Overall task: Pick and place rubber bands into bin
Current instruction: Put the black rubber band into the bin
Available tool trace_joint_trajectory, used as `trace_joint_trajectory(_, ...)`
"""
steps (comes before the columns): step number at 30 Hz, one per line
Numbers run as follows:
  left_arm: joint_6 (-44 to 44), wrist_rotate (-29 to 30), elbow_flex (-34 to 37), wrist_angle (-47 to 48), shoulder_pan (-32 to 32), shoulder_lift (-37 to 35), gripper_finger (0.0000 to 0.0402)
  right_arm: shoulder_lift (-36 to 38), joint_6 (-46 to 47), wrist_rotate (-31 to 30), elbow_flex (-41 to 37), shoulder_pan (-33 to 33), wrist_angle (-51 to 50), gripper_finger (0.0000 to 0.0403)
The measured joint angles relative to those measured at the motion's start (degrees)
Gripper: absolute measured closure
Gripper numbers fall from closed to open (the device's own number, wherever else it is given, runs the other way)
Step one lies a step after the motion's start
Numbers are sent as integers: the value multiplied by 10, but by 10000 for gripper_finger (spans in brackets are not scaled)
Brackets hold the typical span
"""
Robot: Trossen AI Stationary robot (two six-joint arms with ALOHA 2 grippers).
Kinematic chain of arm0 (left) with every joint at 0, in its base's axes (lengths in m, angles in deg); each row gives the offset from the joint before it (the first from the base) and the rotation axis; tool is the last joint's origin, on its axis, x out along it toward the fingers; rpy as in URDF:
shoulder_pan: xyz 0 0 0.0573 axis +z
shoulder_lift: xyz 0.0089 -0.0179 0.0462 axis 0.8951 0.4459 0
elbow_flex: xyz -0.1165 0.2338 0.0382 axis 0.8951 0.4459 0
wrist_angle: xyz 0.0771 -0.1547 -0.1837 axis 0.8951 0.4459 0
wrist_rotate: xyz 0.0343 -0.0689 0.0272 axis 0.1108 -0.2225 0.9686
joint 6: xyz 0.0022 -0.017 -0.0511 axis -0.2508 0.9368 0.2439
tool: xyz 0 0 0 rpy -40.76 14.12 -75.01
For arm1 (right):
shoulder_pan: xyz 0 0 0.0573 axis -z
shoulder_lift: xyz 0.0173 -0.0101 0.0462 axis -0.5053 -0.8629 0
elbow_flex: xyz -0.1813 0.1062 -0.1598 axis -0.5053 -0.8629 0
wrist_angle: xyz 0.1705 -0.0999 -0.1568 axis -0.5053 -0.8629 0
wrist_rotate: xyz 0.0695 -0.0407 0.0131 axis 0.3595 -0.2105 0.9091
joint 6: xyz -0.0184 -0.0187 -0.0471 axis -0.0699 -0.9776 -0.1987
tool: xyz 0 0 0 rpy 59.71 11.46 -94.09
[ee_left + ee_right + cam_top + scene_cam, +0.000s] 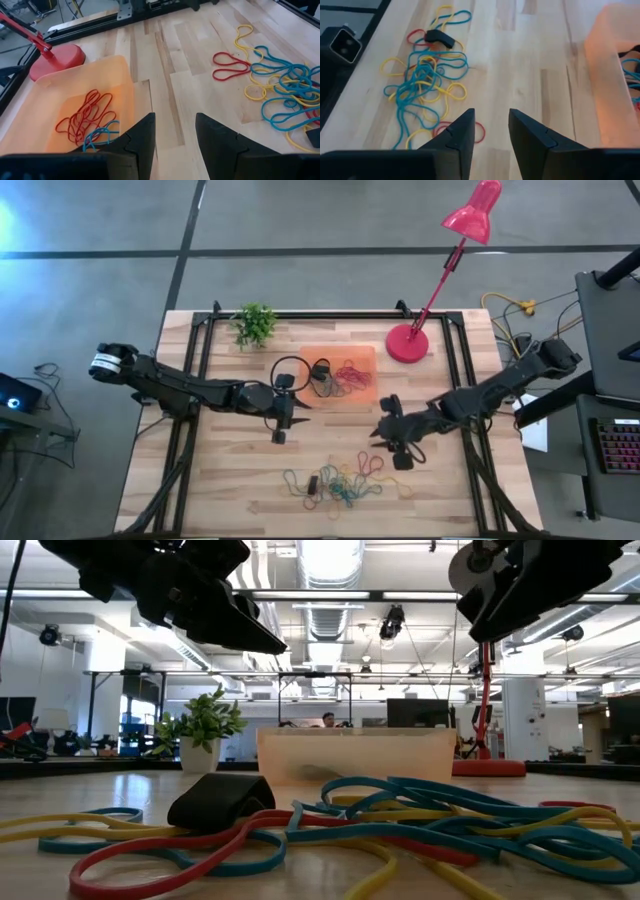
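**Right claw nearest the loose bands**

Rubber bands (335, 483) lie heaped by the bench's front edge, mid-width; a few already sit in the bin (310, 358) toward the back edge. Right gripper (398, 445) hovers just behind the heap's right end, claws apart, empty. Left gripper (280, 420) hangs by the bin's front rim, claws apart, empty, farther off. Heap's long axis runs L-R along the front edge, so right arm looks better placed: reach fwd & down.

I count one shallow translucent orange plastic bin (340, 352), one red desk lamp (408, 343) and one small green potted plant (255, 324) on my wooden counter (220, 470). The thin elastic rubber bands (345, 482) tangle too much for a sure count. I have two claws.
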Motion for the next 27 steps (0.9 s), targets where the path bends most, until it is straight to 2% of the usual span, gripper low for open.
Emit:
trace_joint_trajectory(18, 0, 0, -7, 0, 0, -1, 276, 0, -24, -2, 2, -2, 5, 323)
trace_joint_trajectory(27, -5, 0, -12, 0, 0, -42, 276, 0, -62, -2, 4, -2, 6, 332)
